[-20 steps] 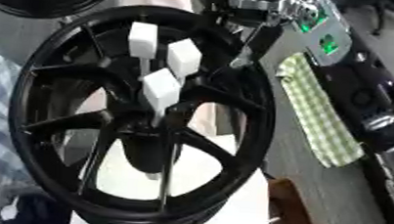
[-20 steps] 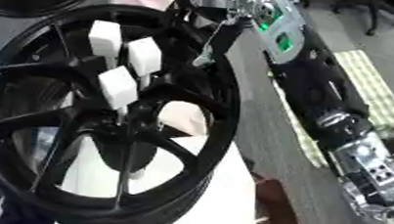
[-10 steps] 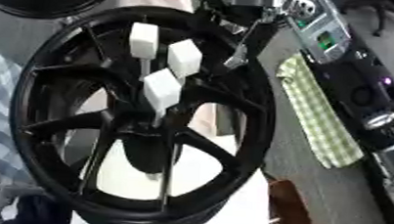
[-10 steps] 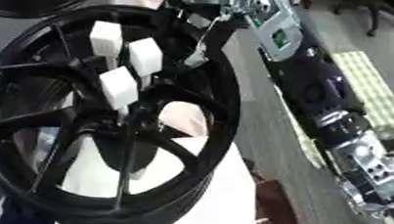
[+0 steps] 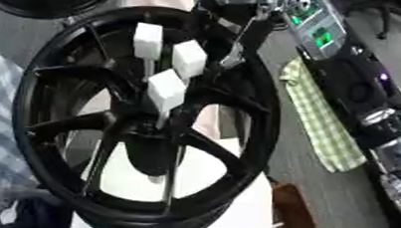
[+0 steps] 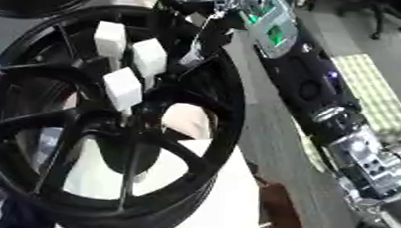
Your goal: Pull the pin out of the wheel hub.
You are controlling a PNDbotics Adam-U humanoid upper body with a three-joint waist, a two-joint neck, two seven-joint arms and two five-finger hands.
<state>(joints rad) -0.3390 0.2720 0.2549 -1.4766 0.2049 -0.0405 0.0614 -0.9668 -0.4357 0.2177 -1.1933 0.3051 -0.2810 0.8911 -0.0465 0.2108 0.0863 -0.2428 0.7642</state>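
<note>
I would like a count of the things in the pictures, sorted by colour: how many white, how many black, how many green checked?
White block-headed pins standing in the hub: 3
Black spoked wheel rim: 1
Green checked cloth: 1
Total: 5

Two views are coming from the left and right eyes of one stereo camera in the robot's head; both are looking steeply down and forward, close to the work, with the scene lying askew. A black wheel hub [image 5: 142,127] is filling most of each view; the right arm [image 6: 326,104] is reaching in along the right side toward the upper edge. The left eye is showing more of a green checked cloth [image 5: 322,118]; the right eye is showing more of the arm; both are sharing the hub and its white-headed pins [image 5: 166,89].
</note>
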